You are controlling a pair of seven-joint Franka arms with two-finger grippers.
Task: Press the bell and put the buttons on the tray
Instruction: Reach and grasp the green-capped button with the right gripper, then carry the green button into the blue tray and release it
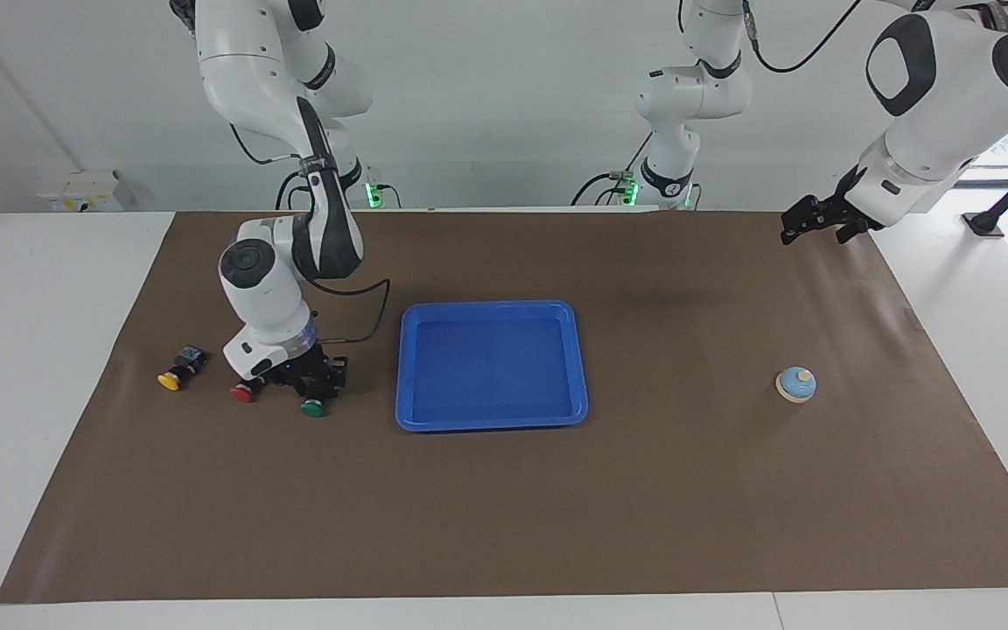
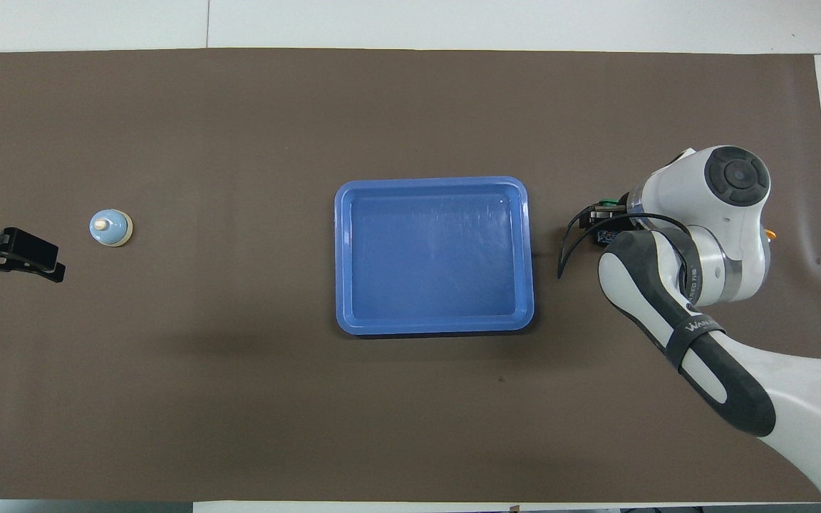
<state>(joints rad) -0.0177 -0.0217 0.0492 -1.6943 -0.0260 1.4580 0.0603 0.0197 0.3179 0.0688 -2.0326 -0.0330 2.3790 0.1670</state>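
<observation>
The blue tray lies empty in the middle of the brown mat. At the right arm's end, three buttons lie in a row: yellow, red and green. My right gripper is down on the mat with its fingers against the green button's black body. In the overhead view the right arm covers most of the buttons, and only the green cap peeks out by the right gripper and the yellow cap at the arm's right edge. The light-blue bell stands alone at the left arm's end. My left gripper hangs open and empty in the air over that end of the mat.
The brown mat covers most of the white table. The red button lies close beside my right gripper. A black cable loops from the right wrist toward the tray. In the overhead view, the left gripper shows beside the bell.
</observation>
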